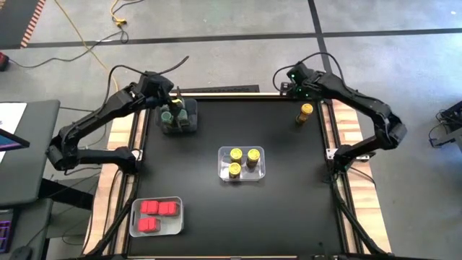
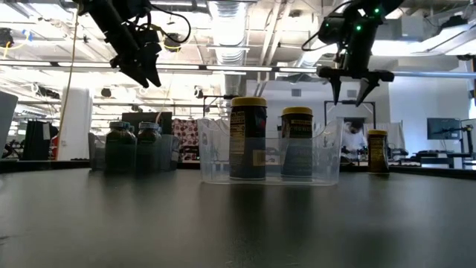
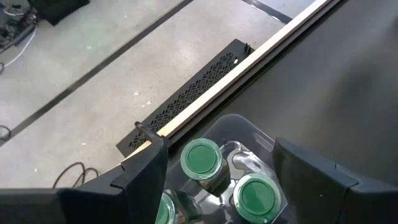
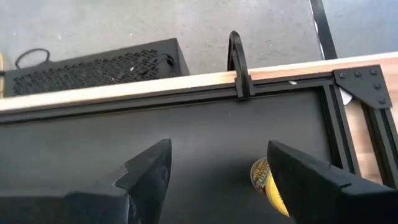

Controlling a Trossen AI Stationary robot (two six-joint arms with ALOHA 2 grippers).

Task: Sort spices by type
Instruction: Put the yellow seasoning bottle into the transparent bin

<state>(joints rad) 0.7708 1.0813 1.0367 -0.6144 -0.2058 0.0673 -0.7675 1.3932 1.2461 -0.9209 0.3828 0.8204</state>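
The left gripper (image 1: pixel 173 101) hangs open above the green-lidded round spice jars (image 1: pixel 177 115) in a clear plastic bin (image 1: pixel 189 128) at far left. The right gripper (image 2: pixel 351 91), open, hovers beside 1 lone yellow-lidded round jar (image 1: pixel 306 113) at far right.

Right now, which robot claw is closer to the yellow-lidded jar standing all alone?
The right claw. It hangs open just beside the lone round yellow-lidded spice jar at the table's far right. The left claw is open above the green-lidded jars, across the table.
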